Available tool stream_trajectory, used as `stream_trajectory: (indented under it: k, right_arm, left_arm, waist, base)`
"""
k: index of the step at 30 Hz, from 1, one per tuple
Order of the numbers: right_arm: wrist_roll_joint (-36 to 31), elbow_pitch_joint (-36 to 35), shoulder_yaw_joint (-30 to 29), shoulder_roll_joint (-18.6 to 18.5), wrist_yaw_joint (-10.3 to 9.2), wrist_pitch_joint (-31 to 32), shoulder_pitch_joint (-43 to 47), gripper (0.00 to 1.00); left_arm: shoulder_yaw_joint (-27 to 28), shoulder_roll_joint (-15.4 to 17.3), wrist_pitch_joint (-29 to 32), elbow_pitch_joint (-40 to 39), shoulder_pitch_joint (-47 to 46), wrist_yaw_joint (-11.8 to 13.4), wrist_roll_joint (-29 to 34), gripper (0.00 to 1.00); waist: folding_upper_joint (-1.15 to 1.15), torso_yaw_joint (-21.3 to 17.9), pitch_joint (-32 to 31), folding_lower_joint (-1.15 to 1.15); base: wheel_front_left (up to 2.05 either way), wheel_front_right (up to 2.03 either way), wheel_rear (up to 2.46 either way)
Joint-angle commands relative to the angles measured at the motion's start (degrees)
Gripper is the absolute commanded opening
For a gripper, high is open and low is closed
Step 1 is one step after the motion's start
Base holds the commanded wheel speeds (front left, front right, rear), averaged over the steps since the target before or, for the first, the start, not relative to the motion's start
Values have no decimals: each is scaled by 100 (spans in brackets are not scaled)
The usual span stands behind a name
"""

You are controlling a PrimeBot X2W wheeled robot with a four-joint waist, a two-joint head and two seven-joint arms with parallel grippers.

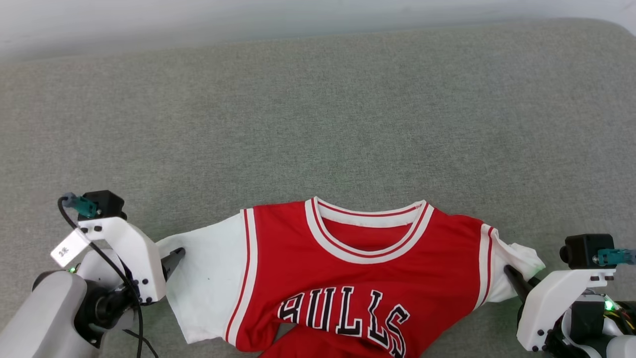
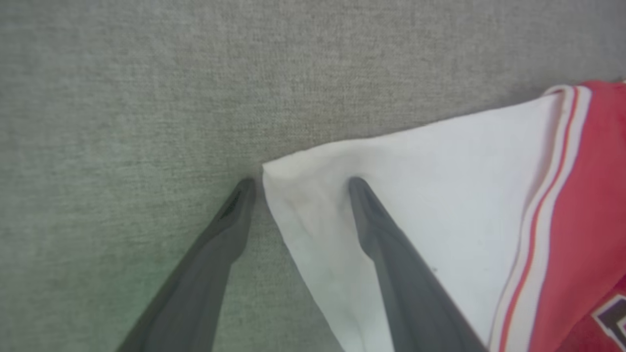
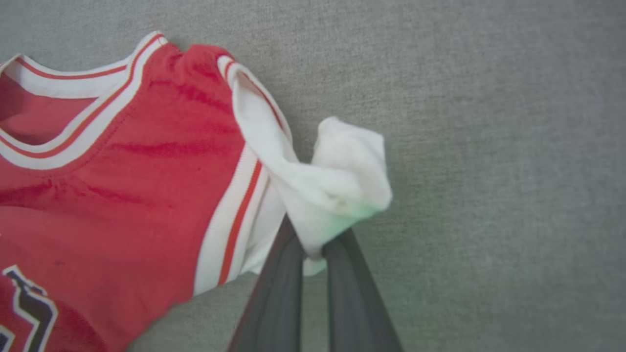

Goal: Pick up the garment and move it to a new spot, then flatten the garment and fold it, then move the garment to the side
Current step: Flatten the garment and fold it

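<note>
The work surface (image 1: 318, 109) was a broad pad covered in grey-green woven fabric, with a rounded far corner and a pale wall (image 1: 198, 20) behind it. The garment (image 1: 278, 258) lay face up at the near edge of the head view, between the two arms. Its neckline pointed toward the wall and its lower part was rumpled. The left gripper (image 2: 301, 182) stood wide open, straddling the corner of the white sleeve on that side: one finger over the sleeve, the other over bare surface. The right gripper (image 3: 315, 244) was clamped on the bunched white sleeve at the opposite side.
</note>
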Motion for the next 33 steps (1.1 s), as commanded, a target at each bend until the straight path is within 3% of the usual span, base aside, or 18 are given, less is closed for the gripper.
stream_trajectory:
  k: [1, 2, 3, 4, 5, 19, 23, 33]
  right_arm:
    - [-54, 48, -36, 30, -10, -55, -88, 0]
    - [-69, 70, -47, 32, -10, -76, -110, 0]
    - [-65, 87, -56, 38, -10, -94, -127, 0]
    - [-68, 103, -66, 42, -10, -109, -137, 0]
    - [-77, 126, -77, 43, -10, -111, -138, 0]
    - [-329, 397, -71, -294, -10, -192, -661, 0]
    - [-377, 602, -23, -518, -11, -253, -1127, 0]
    - [-343, 1636, 26, -858, -12, -663, -2917, 0]
  left_arm:
    - [-292, -273, 163, 236, 118, -122, -35, 100]
    - [-344, -337, 210, 293, 100, -182, -80, 87]
    - [-401, -391, 248, 335, 86, -229, -95, 46]
    - [-432, -436, 243, 368, 64, -256, -86, 15]
    - [-457, -471, 233, 403, 31, -286, -77, 0]
    - [-213, -212, -927, 398, -737, -193, 667, 0]
    - [-124, -162, -1286, 474, -1162, -141, 936, 0]
    - [105, -405, -2528, 1264, -2785, -302, 1400, 0]
  waist:
    - [0, -46, 55, 1]
    - [0, -49, 67, 1]
    - [0, -49, 77, 1]
    - [0, -47, 79, 1]
    - [0, -43, 77, 1]
    - [0, 202, -441, 1]
    - [0, 241, -605, 1]
    - [0, 338, -549, 1]
  base:
    - [0, 0, 0]
    - [0, 0, 0]
    - [0, 0, 0]
    - [0, 0, 0]
    - [0, 0, 0]
    - [0, 0, 0]
    - [0, 0, 0]
    - [0, 0, 0]
